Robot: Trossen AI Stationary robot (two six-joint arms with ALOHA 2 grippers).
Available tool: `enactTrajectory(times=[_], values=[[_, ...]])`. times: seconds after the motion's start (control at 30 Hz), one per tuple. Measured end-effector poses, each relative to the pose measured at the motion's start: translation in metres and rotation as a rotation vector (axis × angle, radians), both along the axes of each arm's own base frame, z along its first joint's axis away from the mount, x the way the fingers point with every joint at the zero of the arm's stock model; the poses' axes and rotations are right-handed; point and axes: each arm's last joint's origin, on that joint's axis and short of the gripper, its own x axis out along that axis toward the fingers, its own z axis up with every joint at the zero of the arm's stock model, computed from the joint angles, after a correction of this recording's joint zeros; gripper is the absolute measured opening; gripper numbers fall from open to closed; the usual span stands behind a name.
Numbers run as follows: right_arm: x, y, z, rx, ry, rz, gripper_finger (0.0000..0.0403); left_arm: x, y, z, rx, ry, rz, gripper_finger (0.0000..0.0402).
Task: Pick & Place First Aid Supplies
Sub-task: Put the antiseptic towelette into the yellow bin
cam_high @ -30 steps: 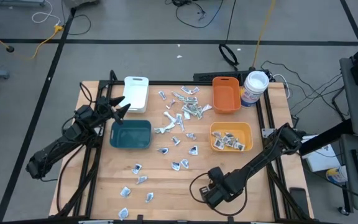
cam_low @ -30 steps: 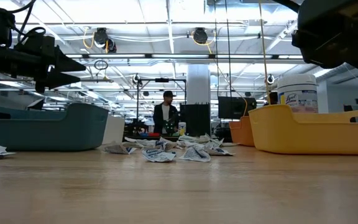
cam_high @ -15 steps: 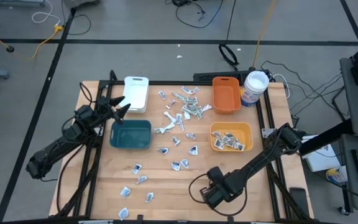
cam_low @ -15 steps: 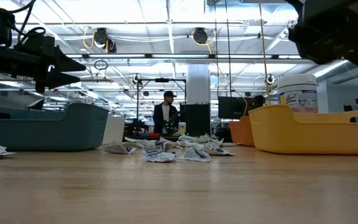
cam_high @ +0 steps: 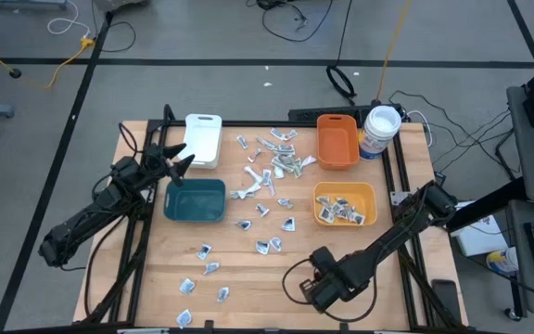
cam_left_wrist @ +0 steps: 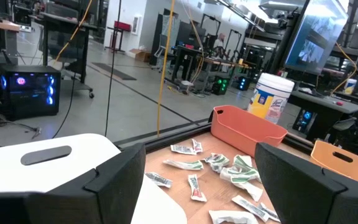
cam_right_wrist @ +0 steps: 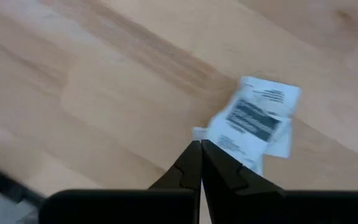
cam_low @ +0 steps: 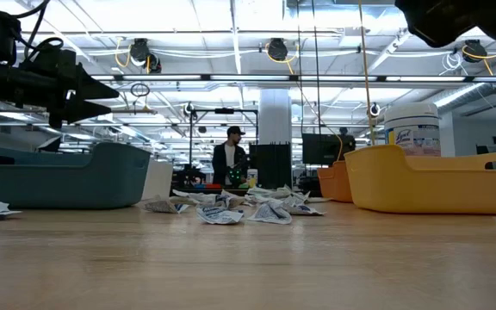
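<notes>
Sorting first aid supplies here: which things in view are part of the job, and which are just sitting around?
Part of the job:
- loose packets scattered on the table
- packets in the yellow bin
- packet under the shut right gripper
- teal bin, white bin, orange bin
- open left gripper, over the teal bin's edge

Just lying about:
- white-lidded tub
- cables on the floor
</notes>
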Motion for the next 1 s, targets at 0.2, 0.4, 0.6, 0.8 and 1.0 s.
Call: enactTrajectory(times=[0.2, 0.4, 0.6, 0.8, 1.0], values=[[0.001, -0.001, 0.0, 0.01, 0.009, 0.01, 0.0055, 0.0, 0.0, 0.0, 0.0, 0.0, 0.0, 0.0306], [0.002, -0.001, -0.001, 0.006, 0.001, -0.022, 0.0126, 0.0, 0.0, 0.0, 0.0, 0.0, 0.0, 0.0306], [0.005, 0.0, -0.014, -0.012, 0.029, -0.03, 0.0129, 0.0, 0.0, 0.0, 0.0, 0.0, 0.0, 0.0305], [0.006, 0.0, -0.031, -0.035, 0.079, -0.03, 0.0111, 0.0, 0.0, 0.0, 0.0, 0.0, 0.0, 0.0306], [0.005, -0.004, -0.048, -0.038, 0.113, -0.041, 0.0091, 0.0, 0.0, 0.0, 0.001, 0.0, 0.0, 0.0306]])
